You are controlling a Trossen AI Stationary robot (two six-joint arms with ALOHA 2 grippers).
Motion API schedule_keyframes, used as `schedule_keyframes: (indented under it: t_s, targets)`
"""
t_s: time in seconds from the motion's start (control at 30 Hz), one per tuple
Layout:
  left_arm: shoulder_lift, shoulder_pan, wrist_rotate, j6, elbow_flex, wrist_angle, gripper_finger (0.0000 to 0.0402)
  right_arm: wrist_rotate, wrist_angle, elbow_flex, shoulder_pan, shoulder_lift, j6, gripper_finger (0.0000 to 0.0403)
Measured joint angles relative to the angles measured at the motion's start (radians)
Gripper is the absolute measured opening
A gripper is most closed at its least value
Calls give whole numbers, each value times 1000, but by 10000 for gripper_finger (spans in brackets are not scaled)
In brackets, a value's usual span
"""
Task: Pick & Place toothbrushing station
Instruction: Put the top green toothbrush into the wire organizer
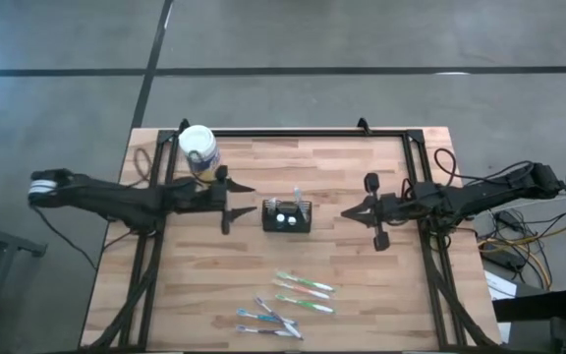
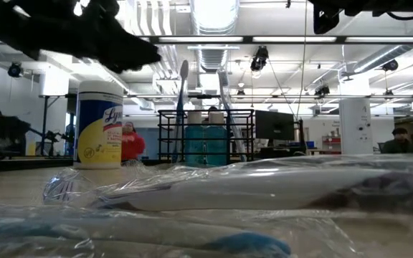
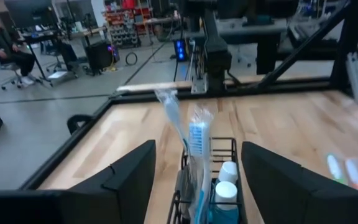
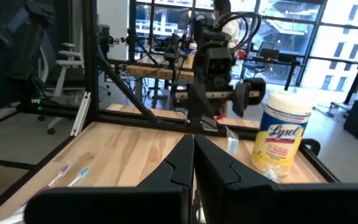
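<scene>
The toothbrushing station [image 1: 288, 215], a small black wire-mesh caddy, stands on its base in the middle of the wooden table. Two wrapped toothbrushes [image 3: 194, 140] stand upright in it beside white-capped bottles [image 3: 226, 180]. My left gripper [image 1: 241, 200] hovers open just left of the caddy and points level at it; the left wrist view shows the caddy [image 3: 229, 149] ahead between its fingers. My right gripper [image 1: 347, 210] is shut, level, a short way right of the caddy, with nothing in it. The right wrist view shows its closed fingers [image 4: 193, 152].
A yellow Lysol tub with a white lid [image 1: 199, 149] stands at the far left, close to my left arm. Several wrapped toothbrushes [image 1: 293, 297] lie near the table's front edge, large in the low view's foreground [image 2: 264, 186]. A black frame [image 1: 421, 177] rims the table.
</scene>
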Motion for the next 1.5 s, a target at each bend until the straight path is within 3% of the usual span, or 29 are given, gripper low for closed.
schedule_keyframes:
  t_s: [0.17,0.27,0.5,0.6,1.03,1.27,1.4,1.5]
  targets:
    - [-234,-1,0,-20,-40,-159,231,4,-21,0,0,-17,-12,9]
    - [-348,-1,4,-28,-49,-278,205,4,-22,0,0,-18,-12,8]
    - [-550,0,64,10,-51,-547,68,4,-22,-2,0,-17,4,8]
    - [-631,0,103,19,-81,-556,12,4,-22,-6,0,-17,29,8]
    - [-899,0,112,-62,-344,-474,3,4,-9,-65,0,-18,42,8]
    - [-926,0,128,-65,-358,-505,3,-4,-12,-120,0,-15,100,8]
    - [-919,0,128,-66,-359,-506,5,-88,-18,-131,2,-14,180,8]
    - [-917,0,128,-72,-359,-507,11,-93,-23,-126,21,-14,229,8]
